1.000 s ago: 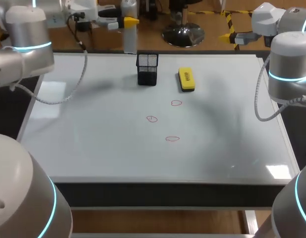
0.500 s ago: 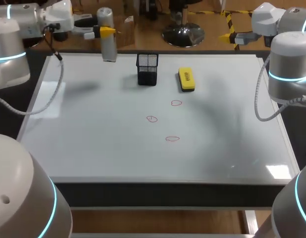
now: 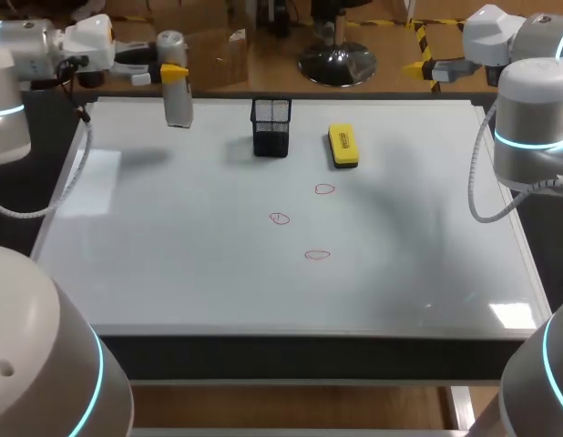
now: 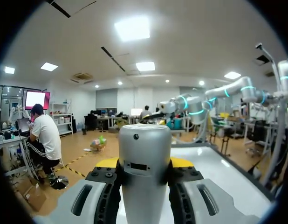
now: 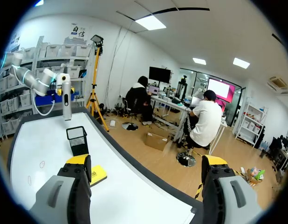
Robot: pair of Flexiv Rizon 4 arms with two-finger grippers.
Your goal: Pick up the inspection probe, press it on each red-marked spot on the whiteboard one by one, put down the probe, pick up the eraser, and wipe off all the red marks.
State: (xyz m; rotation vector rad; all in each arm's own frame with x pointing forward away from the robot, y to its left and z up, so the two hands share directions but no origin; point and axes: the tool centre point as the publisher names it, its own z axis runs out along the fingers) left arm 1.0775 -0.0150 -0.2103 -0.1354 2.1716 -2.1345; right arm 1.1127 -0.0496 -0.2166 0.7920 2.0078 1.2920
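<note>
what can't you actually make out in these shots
- Left wrist view: none of the red marks can be found. The probe, held in the left gripper, fills the middle, and its lower end is cut off by the edge.
- Right wrist view: a finger of the right gripper covers part of the eraser. Only two red marks show, both tiny.
- Head view: the mesh holder is too dark to show any contents.

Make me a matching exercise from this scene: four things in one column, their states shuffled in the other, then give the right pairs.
Things:
1. inspection probe
2. eraser
3. mesh cup
4. right pincer

States:
A. open, holding nothing
B. lying flat on the whiteboard
C. gripped by the left pincer
D. standing upright, black

Pairs: 1-C, 2-B, 3-D, 4-A
</note>
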